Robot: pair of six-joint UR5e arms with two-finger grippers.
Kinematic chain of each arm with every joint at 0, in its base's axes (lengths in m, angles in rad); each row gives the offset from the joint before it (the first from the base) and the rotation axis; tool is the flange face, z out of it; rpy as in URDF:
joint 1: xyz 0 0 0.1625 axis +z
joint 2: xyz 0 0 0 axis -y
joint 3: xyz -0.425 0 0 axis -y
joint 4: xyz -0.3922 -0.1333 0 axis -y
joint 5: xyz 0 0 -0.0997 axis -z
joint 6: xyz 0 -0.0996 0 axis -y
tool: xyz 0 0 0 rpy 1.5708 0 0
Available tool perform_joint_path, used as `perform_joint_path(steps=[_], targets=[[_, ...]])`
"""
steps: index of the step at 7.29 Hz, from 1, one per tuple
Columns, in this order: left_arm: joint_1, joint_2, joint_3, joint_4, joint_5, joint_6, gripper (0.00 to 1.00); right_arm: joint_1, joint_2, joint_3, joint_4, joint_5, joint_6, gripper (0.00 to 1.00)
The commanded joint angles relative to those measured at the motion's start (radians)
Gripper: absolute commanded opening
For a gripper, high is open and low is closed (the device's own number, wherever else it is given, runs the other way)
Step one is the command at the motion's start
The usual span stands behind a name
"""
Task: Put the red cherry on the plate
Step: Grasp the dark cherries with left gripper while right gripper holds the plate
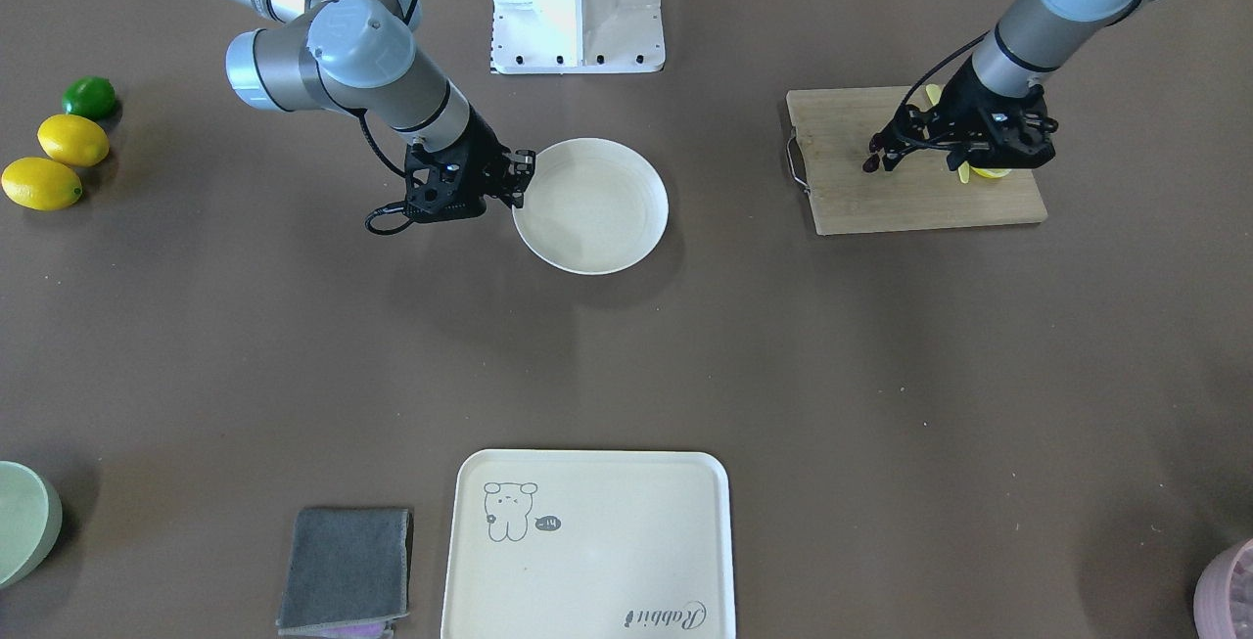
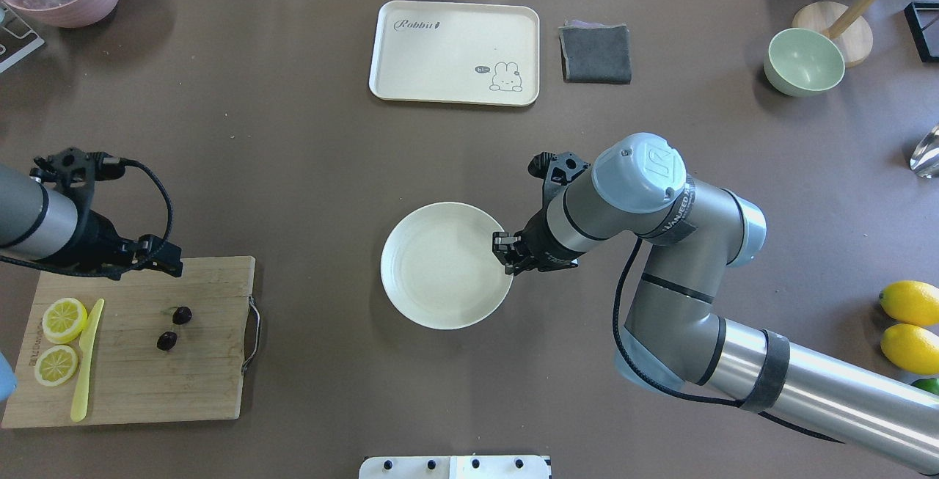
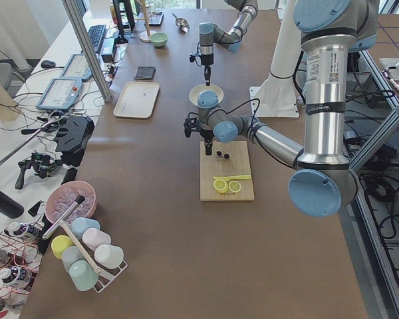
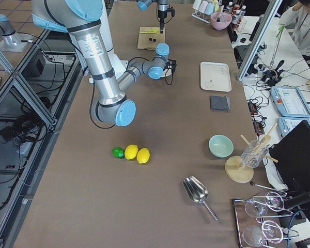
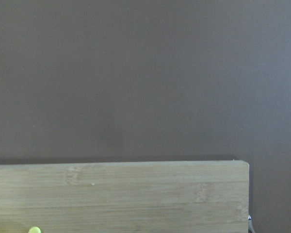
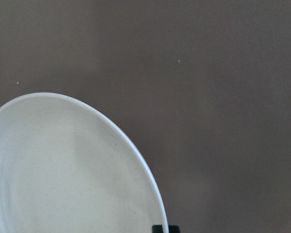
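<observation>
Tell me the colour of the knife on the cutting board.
The knife is pale yellow, shown best in the overhead exterior view.

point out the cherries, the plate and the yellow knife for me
red cherry (image 2: pixel 182 315): overhead exterior view, on the cherry of the pair that sits higher in the picture
plate (image 2: pixel 440 266): overhead exterior view, on its bare inner surface
yellow knife (image 2: pixel 88 359): overhead exterior view, midway along its length

The cream tray (image 2: pixel 440 61) reads "Rabbit" in script lettering.
</observation>
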Motion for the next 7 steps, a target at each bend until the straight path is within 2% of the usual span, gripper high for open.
perform_joint_path(steps=[1,2,3,6,7], targets=[[0.083,0.043,0.006,-0.047,0.054,-0.030,0.90,-0.014,0.004,0.000,0.001,-0.021,0.000,0.00],[0.110,0.045,0.006,-0.064,0.086,-0.033,0.89,-0.014,0.006,0.001,0.014,-0.023,-0.003,0.80],[0.127,0.045,0.009,-0.068,0.089,-0.036,0.88,-0.014,0.003,0.001,0.036,-0.035,0.000,1.00],[0.140,0.024,0.050,-0.070,0.094,-0.032,0.75,0.013,-0.008,0.015,0.037,-0.042,-0.008,1.00],[0.140,0.013,0.052,-0.070,0.094,-0.033,0.58,0.018,-0.007,0.015,0.037,-0.042,-0.010,1.00]])
